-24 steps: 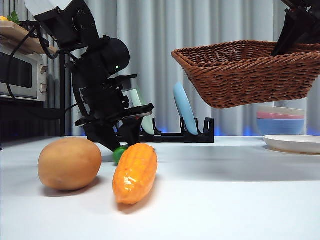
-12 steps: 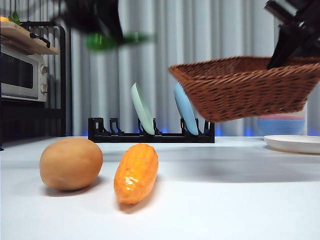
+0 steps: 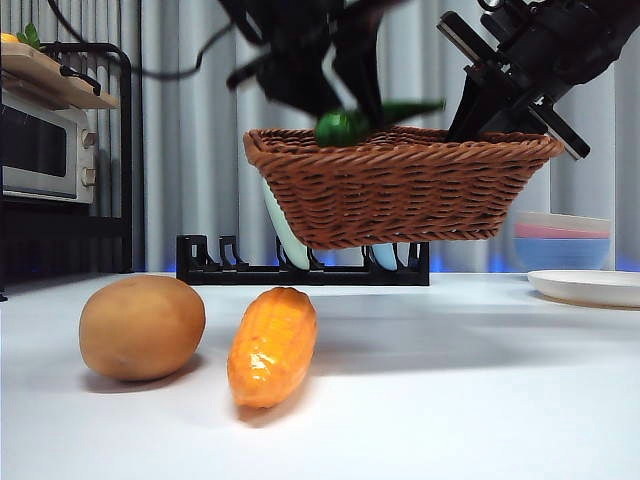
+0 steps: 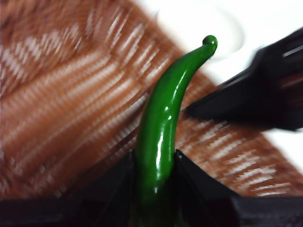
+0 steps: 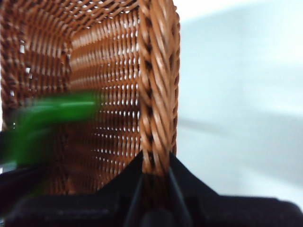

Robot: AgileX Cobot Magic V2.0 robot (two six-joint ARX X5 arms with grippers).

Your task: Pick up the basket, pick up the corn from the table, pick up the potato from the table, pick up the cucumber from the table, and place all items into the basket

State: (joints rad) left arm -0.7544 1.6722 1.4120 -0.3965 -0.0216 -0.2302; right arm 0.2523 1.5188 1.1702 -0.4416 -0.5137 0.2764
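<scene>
Glossy green cucumber [image 4: 163,127] carried over raised basket [image 3: 400,190] since earlier.

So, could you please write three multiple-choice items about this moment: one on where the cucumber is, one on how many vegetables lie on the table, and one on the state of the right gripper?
1. Where is the cucumber?
A. On the table beside the potato
B. In the left gripper, above the basket
C. On the white plate

2. How many vegetables lie on the table?
A. None
B. Two
C. Three

3. What is the state of the right gripper?
A. Shut on the basket's rim
B. Open above the corn
C. Holding the potato

Answers:
1 B: the left wrist view shows jaws clamping it over wicker.
2 B: only the potato and the corn rest there.
3 A: its jaws pinch the braided rim, and the basket hangs off the table.
</scene>
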